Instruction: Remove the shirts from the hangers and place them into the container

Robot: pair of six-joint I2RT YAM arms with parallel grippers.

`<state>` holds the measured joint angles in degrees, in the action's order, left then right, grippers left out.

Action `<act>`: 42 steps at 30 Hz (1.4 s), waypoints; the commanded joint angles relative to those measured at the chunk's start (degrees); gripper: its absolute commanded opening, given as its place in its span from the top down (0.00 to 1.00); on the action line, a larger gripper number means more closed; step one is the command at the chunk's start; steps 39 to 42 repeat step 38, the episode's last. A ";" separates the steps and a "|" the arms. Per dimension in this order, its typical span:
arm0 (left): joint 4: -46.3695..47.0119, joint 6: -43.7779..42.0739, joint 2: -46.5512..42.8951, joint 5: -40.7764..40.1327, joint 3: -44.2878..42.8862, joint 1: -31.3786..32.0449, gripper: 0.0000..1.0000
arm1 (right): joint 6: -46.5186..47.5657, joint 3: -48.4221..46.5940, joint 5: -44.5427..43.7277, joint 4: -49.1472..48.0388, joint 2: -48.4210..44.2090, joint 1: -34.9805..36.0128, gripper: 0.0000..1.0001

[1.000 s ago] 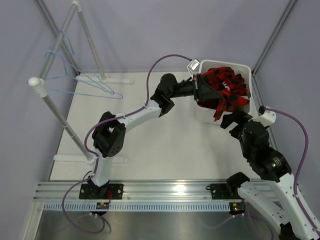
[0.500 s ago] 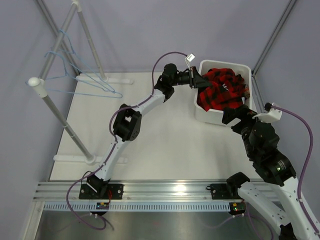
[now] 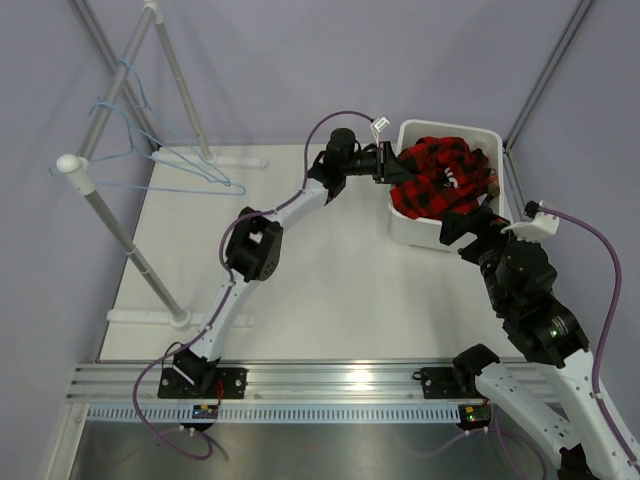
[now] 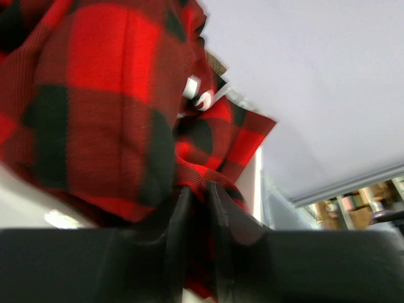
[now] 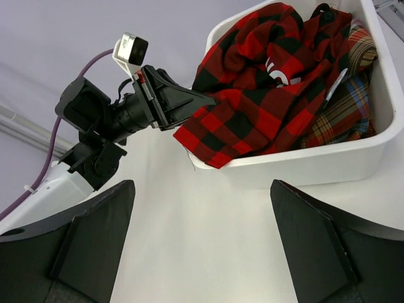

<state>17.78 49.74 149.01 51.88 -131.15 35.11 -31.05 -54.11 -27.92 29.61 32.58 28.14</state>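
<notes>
Now open left gripper fully, back off slowly; red shirt in basket, hem over left rim, fold between nearly closed fingers, grip unclear. Right gripper wide apart, empty.

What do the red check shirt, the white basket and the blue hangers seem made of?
The red-and-black shirt looks like soft matte flannel: it folds limply. The basket seems smooth moulded plastic, with slight sheen and rounded rim. The hangers look like thin bent wire, perhaps coated blue.
</notes>
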 commanded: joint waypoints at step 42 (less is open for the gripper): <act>-32.28 -21.79 -103.02 -76.82 79.89 28.69 0.01 | -0.86 2.94 10.86 0.04 11.64 0.42 0.01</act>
